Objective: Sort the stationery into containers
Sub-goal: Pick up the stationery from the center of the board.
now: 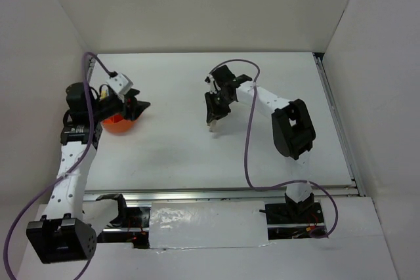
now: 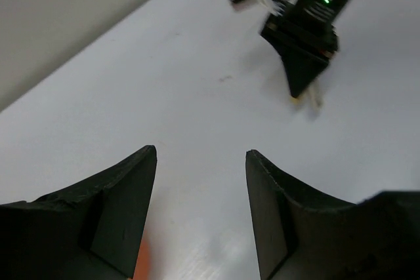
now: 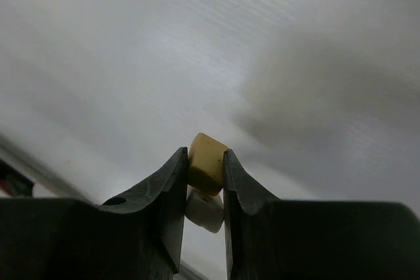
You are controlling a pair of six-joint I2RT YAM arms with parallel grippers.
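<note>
- The right gripper [image 3: 206,157] is clamped on the tiny beige block [image 3: 207,162]. In its wrist view both black fingertips press flat against the block's sides, and the block pokes out a little past the tips.
- From the top camera, that arm reaches out to roughly the middle of the table [image 1: 170,155] with the pincer pointing down and its tips a few centimetres above the surface. The block is held clear of the table.
- Right under the block in the wrist view there's a paler, whitish lump [image 3: 205,209] in the gap between the fingers. It's too blurry for us to say what it is.
- The left gripper [image 1: 136,109] is open. Its wrist view shows the two dark fingers standing well apart, with table and a sliver of the orange cup showing between them.
- It hangs over the orange cup [image 1: 117,124], which sits at the left side of the table near the wall. From above, the cup is partly hidden under the wrist, so we can't see what's inside.
- In the left wrist view the cup is only an orange sliver at the bottom edge, beside the left-hand finger.
- The cup and the block are well apart, the cup at the left side of the table and the block near the middle.
</note>
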